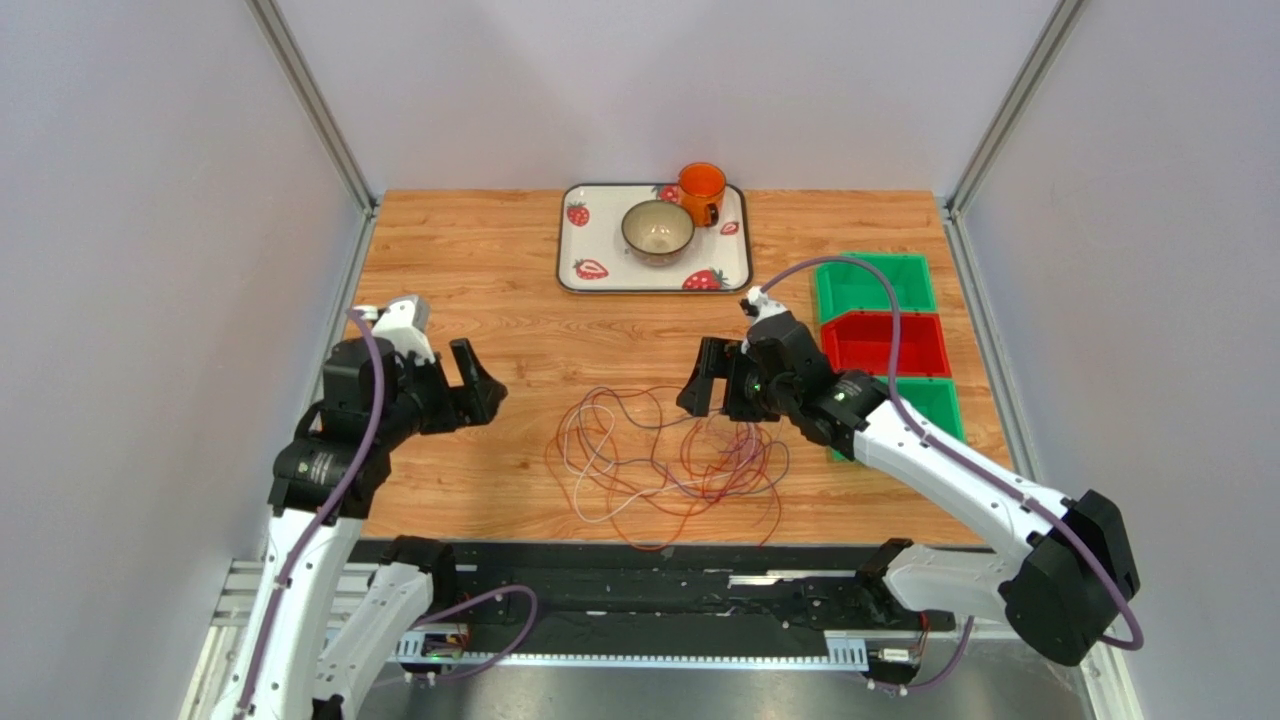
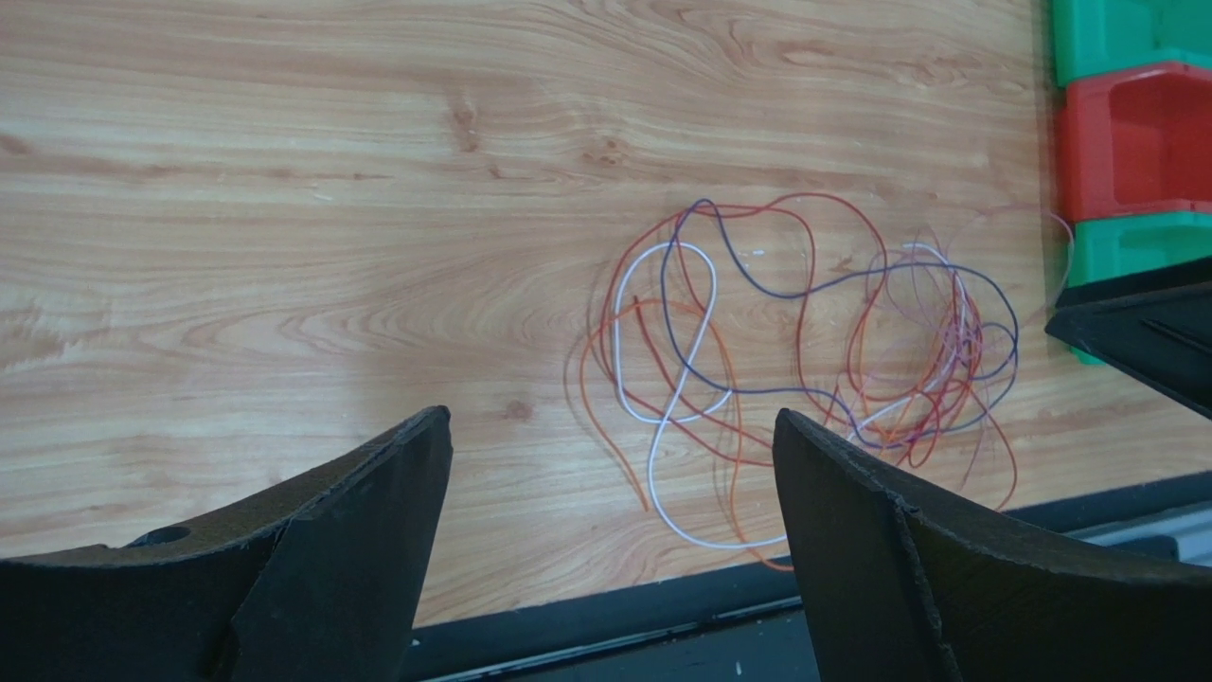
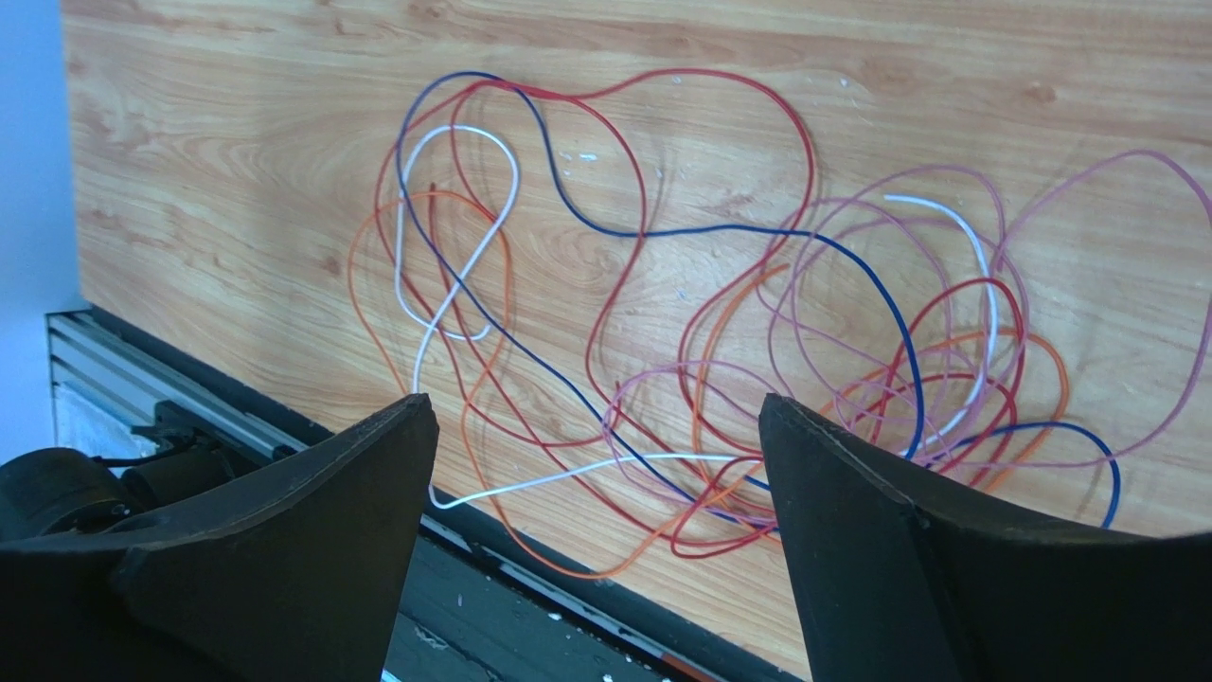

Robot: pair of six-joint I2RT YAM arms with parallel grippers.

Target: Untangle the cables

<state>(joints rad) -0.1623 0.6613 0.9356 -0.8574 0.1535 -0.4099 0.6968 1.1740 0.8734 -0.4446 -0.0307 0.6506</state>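
The cables (image 1: 666,458) lie as one loose tangle of thin red, orange, white, pink and dark blue loops on the wooden table, near its front edge. My left gripper (image 1: 475,390) is open and empty, hovering left of the tangle. My right gripper (image 1: 721,396) is open and empty, hovering over the tangle's upper right part. In the left wrist view the cables (image 2: 818,355) lie ahead and to the right of the open left gripper (image 2: 609,418). In the right wrist view the cables (image 3: 683,341) spread below and between the open fingers of the right gripper (image 3: 595,401).
A strawberry-patterned tray (image 1: 601,248) at the back holds a bowl (image 1: 658,228) and an orange mug (image 1: 700,191). Green bins (image 1: 872,282) and a red bin (image 1: 884,345) stand at the right edge. A black rail (image 1: 661,578) runs along the front edge.
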